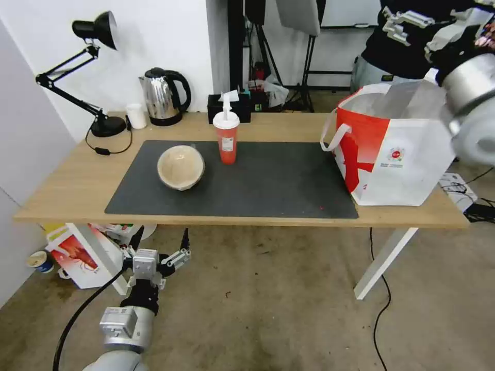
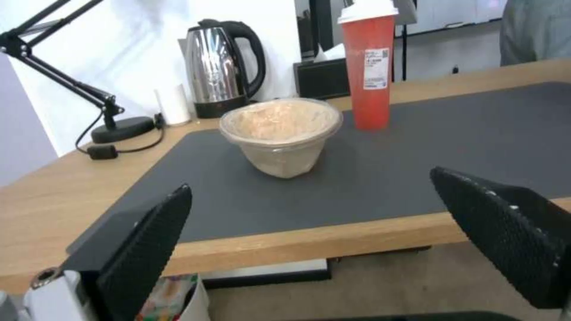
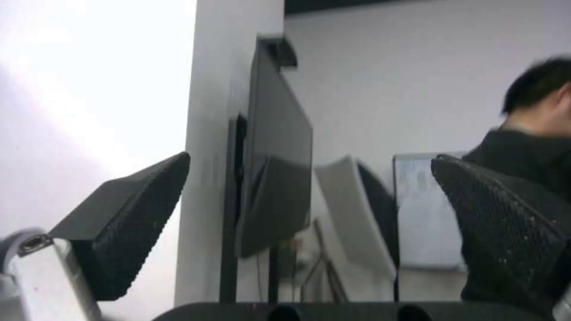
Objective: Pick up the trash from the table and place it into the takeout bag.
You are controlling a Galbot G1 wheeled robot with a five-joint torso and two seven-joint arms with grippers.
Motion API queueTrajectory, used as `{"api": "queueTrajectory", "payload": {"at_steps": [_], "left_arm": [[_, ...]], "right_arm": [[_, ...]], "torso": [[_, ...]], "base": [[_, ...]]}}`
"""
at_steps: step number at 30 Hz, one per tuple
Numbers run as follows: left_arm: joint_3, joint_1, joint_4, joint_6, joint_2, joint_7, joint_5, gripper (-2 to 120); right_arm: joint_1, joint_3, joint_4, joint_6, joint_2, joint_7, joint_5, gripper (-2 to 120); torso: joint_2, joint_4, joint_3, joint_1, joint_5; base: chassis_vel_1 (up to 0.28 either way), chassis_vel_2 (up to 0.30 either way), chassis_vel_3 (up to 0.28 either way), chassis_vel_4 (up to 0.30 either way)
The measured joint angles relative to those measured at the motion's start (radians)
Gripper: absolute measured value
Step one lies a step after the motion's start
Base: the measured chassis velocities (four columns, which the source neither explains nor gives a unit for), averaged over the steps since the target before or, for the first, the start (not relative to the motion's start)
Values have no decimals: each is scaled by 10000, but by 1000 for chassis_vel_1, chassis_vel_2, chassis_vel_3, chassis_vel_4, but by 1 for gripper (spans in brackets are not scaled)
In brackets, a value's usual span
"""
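Now 2 pieces of trash wait on the table [image 1: 77,175] — the tan paper bowl [image 1: 180,167] and the red cup [image 1: 227,135], both left of the takeout bag [image 1: 397,149]. The left gripper [image 1: 157,252] hangs open and empty short of the near edge, while the right gripper [image 3: 309,223] is open high above the bag — next, I think, the left one must move to the bowl.

1. The left arm hangs low in front of the torso, forearm reaching forward, its wrist a little above the level of the table edge.
2. The left gripper [image 1: 160,241] points forward and slightly up — its 2 black fingers [image 2: 146,249] are spread wide apart, with nothing between them.
3. The right arm is raised high at the robot's right side, its silver wrist segment close to the head camera.
4. The right gripper [image 3: 309,223] is lifted — its 2 fingers [image 3: 134,214] are spread wide and hold nothing.
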Motion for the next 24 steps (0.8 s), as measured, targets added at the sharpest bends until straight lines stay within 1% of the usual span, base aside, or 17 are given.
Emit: {"api": "queueTrajectory", "payload": {"at_steps": [1, 2, 4, 5, 6, 7, 8, 9, 11, 13, 15, 17, 19, 20, 21, 23, 24], "left_arm": [[0, 0, 0, 0, 2, 1, 0, 100], [0, 0, 0, 0, 2, 1, 0, 100], [0, 0, 0, 0, 3, 1, 0, 100], [0, 0, 0, 0, 3, 1, 0, 100], [0, 0, -1, 0, 2, 0, 0, 100], [0, 0, -1, 0, 3, 0, 0, 100], [0, 0, -1, 0, 1, 0, 0, 100], [1, 0, 0, 0, 3, 3, 0, 100], [0, 0, -1, 0, 2, 0, 0, 100], [-1, 0, 0, 0, 2, 0, 0, 100], [0, 0, 0, 0, 1, 0, 0, 100], [0, 1, -1, 0, 2, 1, 0, 100], [0, 0, 0, 0, 1, 0, 0, 100], [0, 0, 0, 0, 2, 0, 0, 100], [0, 0, 0, 0, 2, 0, 0, 100], [0, 0, 0, 0, 2, 0, 0, 100], [0, 0, 0, 0, 2, 0, 0, 100]], "right_arm": [[-359, 220, 164, 98, 93, 93, -372, 100], [-359, 220, 164, 98, 93, 93, -372, 100], [-1521, 794, 517, 418, 383, 295, -1433, 100], [-1521, 794, 517, 418, 383, 295, -1433, 100], [-2405, 1129, 691, 530, 619, 426, -2122, 100], [-2969, 1347, 760, 656, 799, 466, -2690, 100], [-3805, 1769, 853, 958, 1140, 471, -3738, 100], [-4187, 1990, 950, 1103, 1329, 487, -4195, 100], [-4408, 2126, 1033, 1175, 1452, 521, -4425, 100], [-5288, 2485, 1412, 1399, 1881, 648, -5119, 100], [-5574, 2564, 1525, 1432, 2015, 673, -5324, 100], [-6467, 2811, 1820, 1470, 2497, 698, -5948, 100], [-6559, 2838, 1845, 1477, 2548, 699, -6016, 100], [-6973, 2963, 1888, 1600, 2840, 700, -6473, 100], [-6973, 2963, 1888, 1600, 2840, 700, -6473, 100], [-7420, 3035, 1890, 1911, 3149, 648, -7055, 100], [-7420, 3035, 1890, 1911, 3149, 648, -7055, 100]], "torso": [[1, 0, 1, 0, 1], [1, 0, 1, 0, 1], [1, -1, -1, -1, 1], [1, -1, -1, -1, 1], [1, -3, 0, 0, 7], [0, -4, 0, 0, 10], [1, -3, 0, 0, 7], [1, -2, 0, 0, 5], [0, -2, 0, 0, 4], [1, -1, 0, 0, 1], [1, 0, 0, 0, 2], [1, -2, 0, 0, 4], [1, -3, 0, -1, 4], [1, -3, -1, 0, 3], [1, -3, -1, 0, 3], [1, -1, -1, 0, 3], [1, -1, -1, 0, 3]], "base": [[0, 0, 0, 0], [0, 0, 0, 0], [0, 0, 0, 0], [0, 0, 0, 0], [0, 0, 0, 0], [0, 0, 0, 0], [0, 0, 0, 0], [0, 0, 0, 0], [0, 0, 0, 0], [0, 0, 0, 0], [0, 0, 0, 0], [0, 0, 0, 0], [0, 0, 0, 0], [0, 0, 0, 0], [0, 0, 0, 0], [0, 0, 0, 0], [0, 0, 0, 0]]}}
